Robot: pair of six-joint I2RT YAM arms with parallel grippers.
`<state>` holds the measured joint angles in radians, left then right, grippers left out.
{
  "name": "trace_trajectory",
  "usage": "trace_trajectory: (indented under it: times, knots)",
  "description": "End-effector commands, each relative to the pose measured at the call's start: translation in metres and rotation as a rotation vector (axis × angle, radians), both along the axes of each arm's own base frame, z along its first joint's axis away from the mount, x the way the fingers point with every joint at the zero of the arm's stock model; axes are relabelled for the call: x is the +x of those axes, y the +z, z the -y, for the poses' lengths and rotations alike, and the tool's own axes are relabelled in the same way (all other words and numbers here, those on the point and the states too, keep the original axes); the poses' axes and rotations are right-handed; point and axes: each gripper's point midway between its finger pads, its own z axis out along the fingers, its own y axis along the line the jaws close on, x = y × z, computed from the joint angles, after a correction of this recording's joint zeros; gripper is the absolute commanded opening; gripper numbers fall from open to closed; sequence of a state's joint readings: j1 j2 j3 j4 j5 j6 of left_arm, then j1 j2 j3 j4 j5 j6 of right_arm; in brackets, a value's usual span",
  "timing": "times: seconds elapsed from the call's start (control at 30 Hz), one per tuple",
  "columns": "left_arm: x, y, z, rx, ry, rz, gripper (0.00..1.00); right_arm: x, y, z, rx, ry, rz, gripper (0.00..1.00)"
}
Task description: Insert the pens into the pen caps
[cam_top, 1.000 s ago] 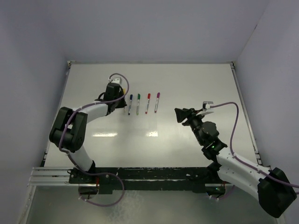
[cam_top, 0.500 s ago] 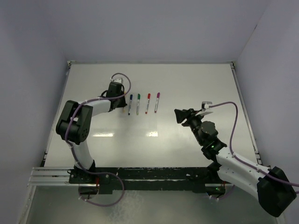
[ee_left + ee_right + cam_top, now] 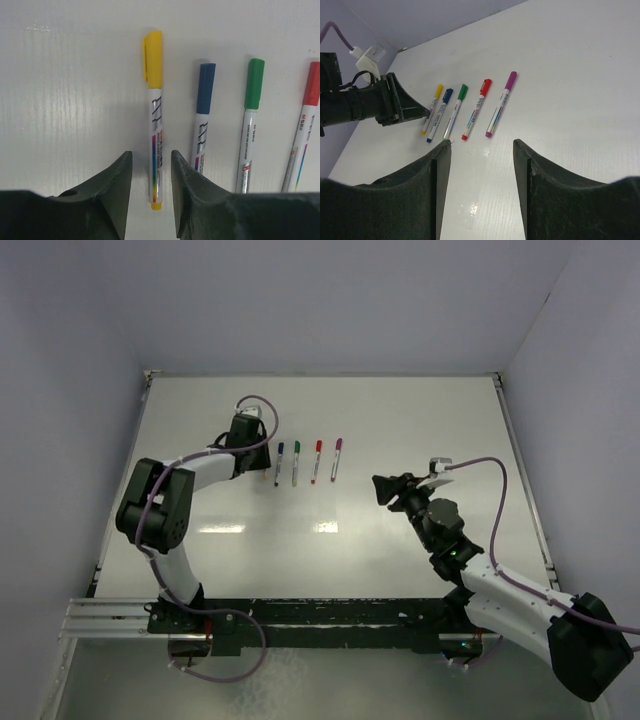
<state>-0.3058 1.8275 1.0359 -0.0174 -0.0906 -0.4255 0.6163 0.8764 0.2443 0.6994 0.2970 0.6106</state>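
Five whitish pens lie side by side on the white table, each with a coloured cap on its far end: yellow [image 3: 154, 120], blue [image 3: 202, 115], green [image 3: 250, 125], red [image 3: 302, 135] and magenta [image 3: 501, 103]. The yellow cap [image 3: 152, 57] sits on its pen. My left gripper [image 3: 151, 160] is open, low over the table, its fingers either side of the yellow pen's near end with a gap on both sides. In the top view the blue [image 3: 279, 462], green [image 3: 296, 460], red [image 3: 316, 460] and magenta [image 3: 336, 458] pens show. My right gripper [image 3: 481, 147] is open and empty, raised, to the right of the row [image 3: 385, 487].
The left gripper [image 3: 258, 455] covers most of the yellow pen in the top view. Grey walls close the table at the back and sides. The arm bases and a black rail [image 3: 300, 610] lie along the near edge.
The left arm's elbow has swung and its wrist has shifted slightly away over the yellow pen. The right arm has barely moved. The pens lie where they were.
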Motion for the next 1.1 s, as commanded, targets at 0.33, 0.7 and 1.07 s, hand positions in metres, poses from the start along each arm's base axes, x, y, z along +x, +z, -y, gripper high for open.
trace_trajectory:
  times: [0.33, 0.7, 1.07]
  knots:
    - [-0.015, 0.153, 0.003, -0.164, -0.044, 0.395, 0.47, 0.005, 0.028, 0.015, 0.012, -0.082, 0.064, 0.54]
    - [-0.070, 0.163, -0.024, -0.204, 0.056, 0.439, 0.99, 0.000, 0.019, 0.089, -0.074, -0.388, -0.018, 0.58]
    - [-0.106, 0.153, -0.053, -0.121, 0.139, 0.432, 0.99, 0.014, 0.001, 0.158, 0.065, -0.464, -0.120, 0.64]
